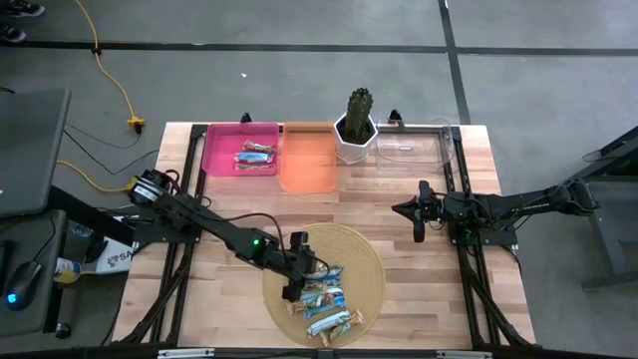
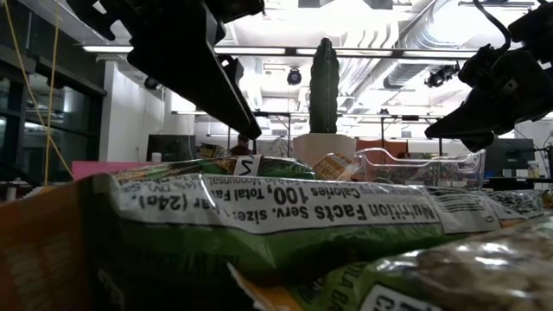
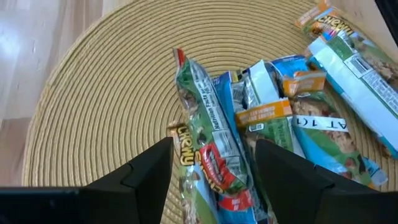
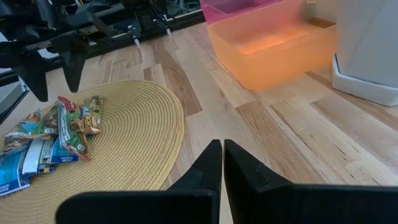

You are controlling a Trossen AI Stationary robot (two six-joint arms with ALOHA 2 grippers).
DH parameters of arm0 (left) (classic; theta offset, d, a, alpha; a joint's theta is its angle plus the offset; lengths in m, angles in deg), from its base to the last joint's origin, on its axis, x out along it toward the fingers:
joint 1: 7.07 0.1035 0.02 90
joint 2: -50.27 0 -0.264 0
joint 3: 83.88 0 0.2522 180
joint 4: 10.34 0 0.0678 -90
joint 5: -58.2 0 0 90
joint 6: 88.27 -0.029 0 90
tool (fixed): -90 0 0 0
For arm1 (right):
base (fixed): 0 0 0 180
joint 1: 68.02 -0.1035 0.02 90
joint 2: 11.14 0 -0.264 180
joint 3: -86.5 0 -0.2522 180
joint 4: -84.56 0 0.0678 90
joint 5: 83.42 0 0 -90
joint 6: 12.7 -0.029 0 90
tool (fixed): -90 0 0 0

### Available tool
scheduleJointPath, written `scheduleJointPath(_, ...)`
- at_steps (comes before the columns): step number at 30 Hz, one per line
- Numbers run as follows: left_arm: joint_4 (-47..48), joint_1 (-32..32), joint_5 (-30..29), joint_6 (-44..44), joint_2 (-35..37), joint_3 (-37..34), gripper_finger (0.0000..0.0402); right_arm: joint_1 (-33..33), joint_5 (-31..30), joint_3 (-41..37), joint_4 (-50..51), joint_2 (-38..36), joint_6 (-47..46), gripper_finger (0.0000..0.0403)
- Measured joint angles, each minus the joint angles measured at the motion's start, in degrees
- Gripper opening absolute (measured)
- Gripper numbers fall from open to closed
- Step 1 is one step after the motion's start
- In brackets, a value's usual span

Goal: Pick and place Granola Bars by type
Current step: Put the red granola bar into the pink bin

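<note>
we see the left gripper (image 1: 292, 286) reaching out over the round woven mat (image 1: 369, 254), hanging above the far left edge of the pile of granola bars (image 1: 324, 297); in the left wrist view its two dark fingers (image 3: 144, 168) stand well apart, spread on either side of a green-and-red wrapped bar (image 3: 208, 140) that lies on the mat between them, and we cannot tell whether they touch it; nothing is held yet.

the pile sits on the side of the mat nearest the table's front edge; the wrappers there are blue-and-white, tan and green, lying across one another at loose angles; in the low view the bars fill the foreground right before the lens.

a few more bars (image 1: 254, 156) already lie in the pink bin (image 1: 217, 152) at the far edge of the table; the orange bin (image 1: 309, 160) stands touching it on the right, then the cactus in its white pot (image 1: 357, 125), then a clear bin (image 1: 424, 145).

the right gripper (image 1: 419, 221) waits above bare wood to the right of the mat, well apart from the bars; in the right wrist view its fingers (image 4: 202, 177) are pressed together, holding nothing.
</note>
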Motion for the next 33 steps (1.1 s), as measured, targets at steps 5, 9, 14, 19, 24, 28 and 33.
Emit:
scheduleJointPath(5, -0.1, -0.1, 0.3, 0.0, -0.9, 0.0, 0.0225, 0.0, 0.0, 0.0, 0.0, 0.0, 0.0, 0.0000)
scheduleJointPath(9, -1.3, -0.3, -0.2, 0.0, -2.6, 0.0, 0.0225, 0.0, 0.0, 0.0, 0.0, 0.0, 0.0, 0.0000)
scheduleJointPath(14, -2.3, -0.3, -0.2, 0.5, -3.7, 0.0, 0.0225, 0.0, 0.0, 0.0, 0.0, 0.0, 0.1, 0.0000)
scheduleJointPath(19, -2.7, -0.3, -0.7, 0.5, -5.0, -0.1, 0.0225, 0.0, 0.0, 0.0, 0.1, 0.0, 0.1, 0.0000)
scheduleJointPath(24, -3.0, -0.3, 0.4, 0.9, -6.9, 0.0, 0.0225, 0.0, 0.0, 0.0, 0.1, 0.0, 0.1, 0.0000)
scheduleJointPath(28, -3.4, -0.3, 0.9, 2.0, -7.3, 0.0, 0.0225, 0.0, 0.0, 0.0, 0.1, 0.0, 0.1, 0.0000)
scheduleJointPath(33, -3.3, -0.3, 0.4, 2.1, -7.3, 0.0, 0.0225, 0.0, 0.0, 0.0, 0.0, 0.0, 0.1, 0.0000)
